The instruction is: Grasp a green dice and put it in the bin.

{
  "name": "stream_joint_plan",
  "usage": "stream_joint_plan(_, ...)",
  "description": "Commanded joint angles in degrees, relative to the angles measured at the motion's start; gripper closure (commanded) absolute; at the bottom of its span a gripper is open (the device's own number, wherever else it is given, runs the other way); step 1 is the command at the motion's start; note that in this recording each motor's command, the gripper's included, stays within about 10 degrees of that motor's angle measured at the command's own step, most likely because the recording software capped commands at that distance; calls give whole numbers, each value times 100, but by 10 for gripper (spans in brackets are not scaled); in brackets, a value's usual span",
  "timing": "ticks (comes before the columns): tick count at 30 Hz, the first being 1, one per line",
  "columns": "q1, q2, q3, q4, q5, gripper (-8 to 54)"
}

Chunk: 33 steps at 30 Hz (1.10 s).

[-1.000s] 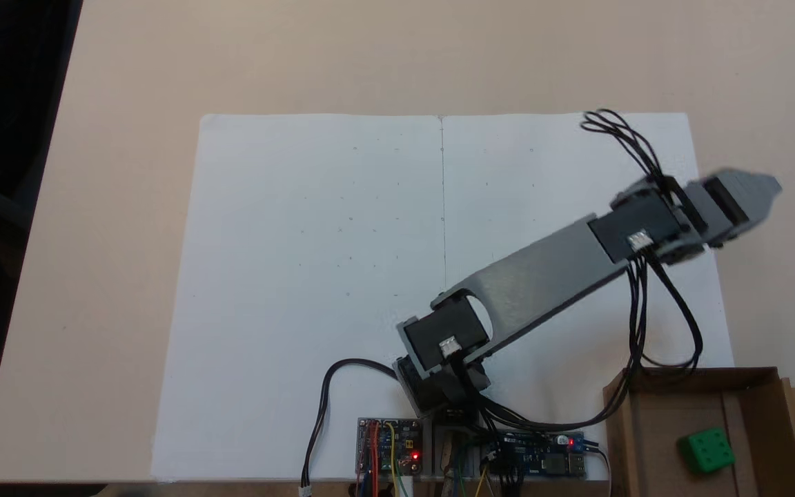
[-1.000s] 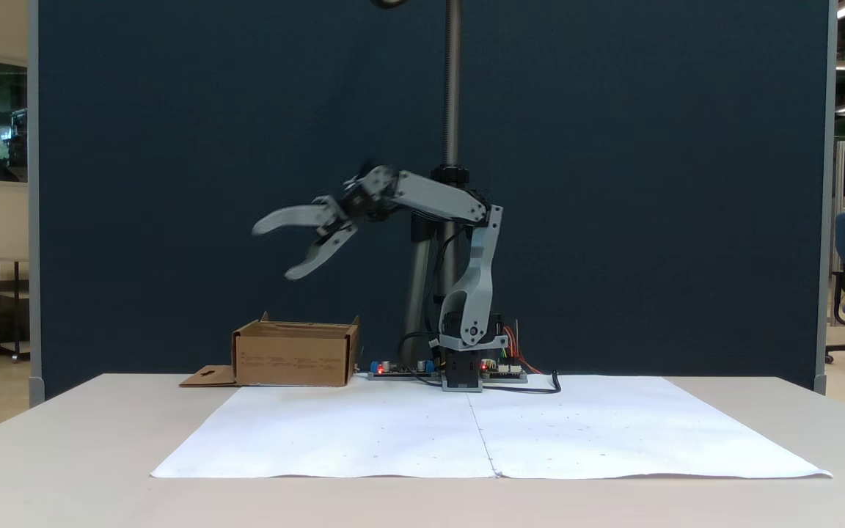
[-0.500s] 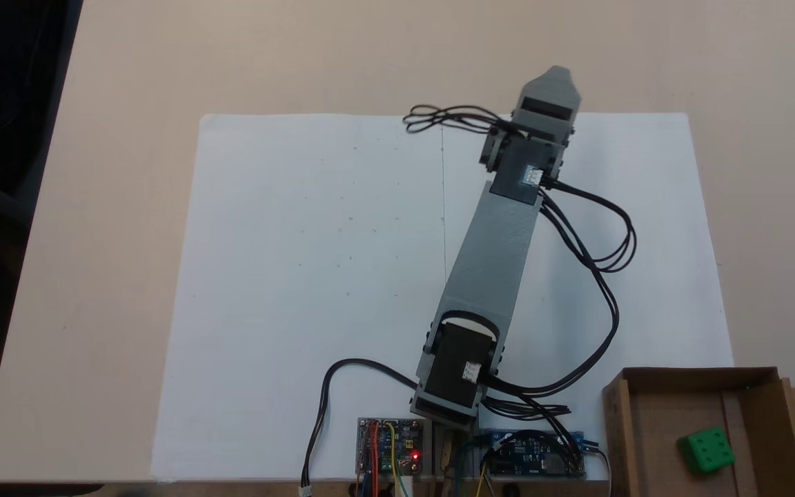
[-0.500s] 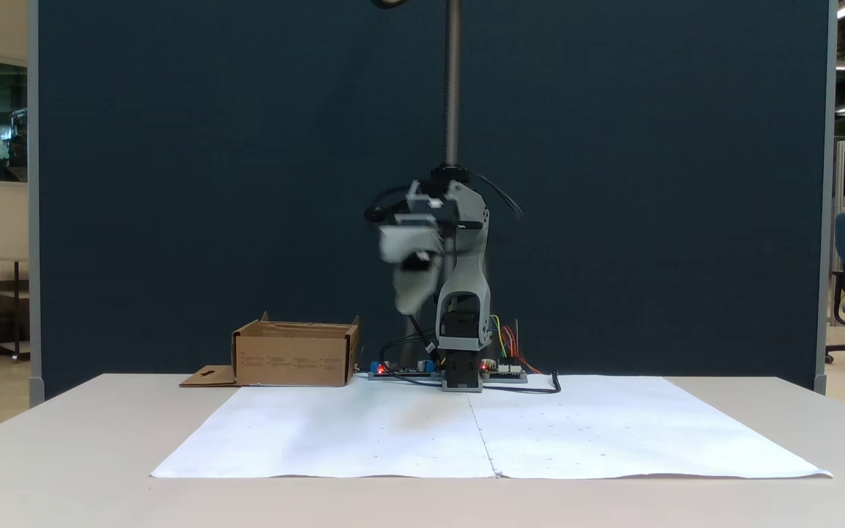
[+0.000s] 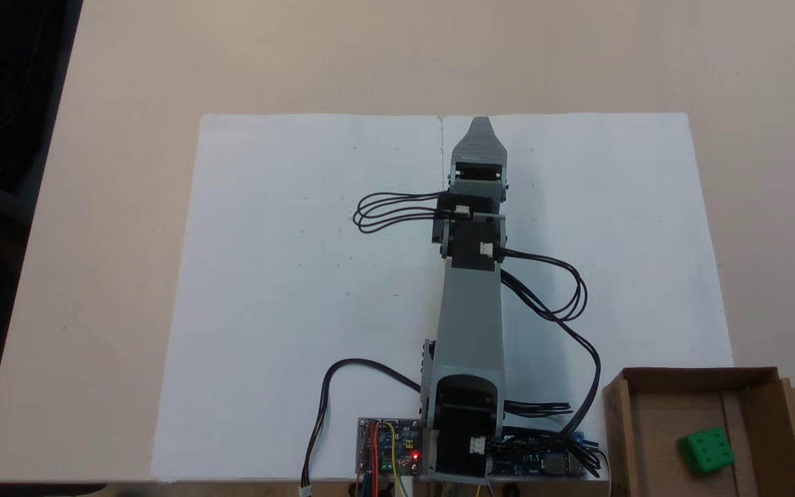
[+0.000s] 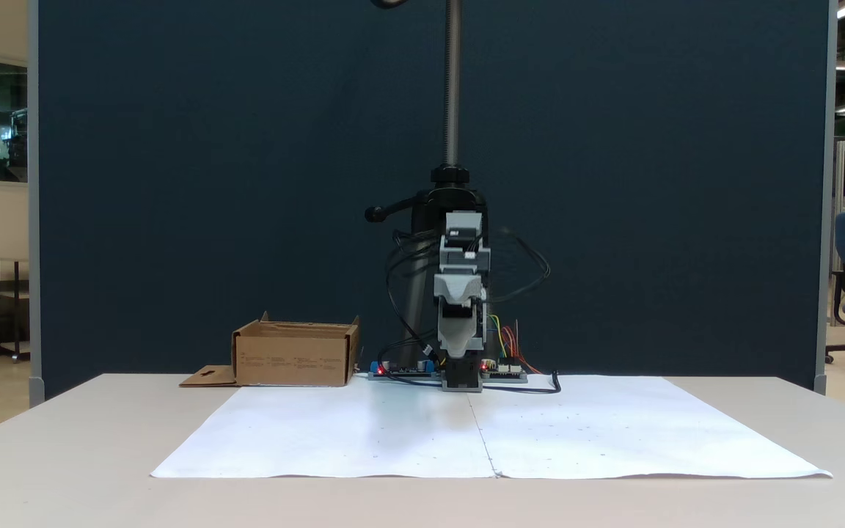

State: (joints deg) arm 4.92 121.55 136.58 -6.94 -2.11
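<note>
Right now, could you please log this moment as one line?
small green dice: inside brown cardboard bin | gripper: over white paper sheet, state unclear

white paper sheet (image 5: 301, 276), beige table (image 5: 128, 207), blue partition (image 6: 246, 147)

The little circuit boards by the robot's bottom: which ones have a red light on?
The board left of the arm's base in the top-down fixed view: a red light glows at its lower right corner. The board toward the bin has one on too.
</note>
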Motion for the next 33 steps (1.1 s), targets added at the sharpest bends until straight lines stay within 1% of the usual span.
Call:
stream_joint_plan(1,18,255,123,-965,167,12)
stream_joint_plan(5,-62,439,993,-1668,-132,15)
stream_joint_plan(10,-264,589,2013,-2547,-220,20)
stream_joint_plan(15,-334,1327,2821,-3487,-229,23)
stream_joint_plan(26,-325,1406,3964,-5588,-281,19)
stream_joint_plan(33,-308,1406,4280,-6537,-281,8)
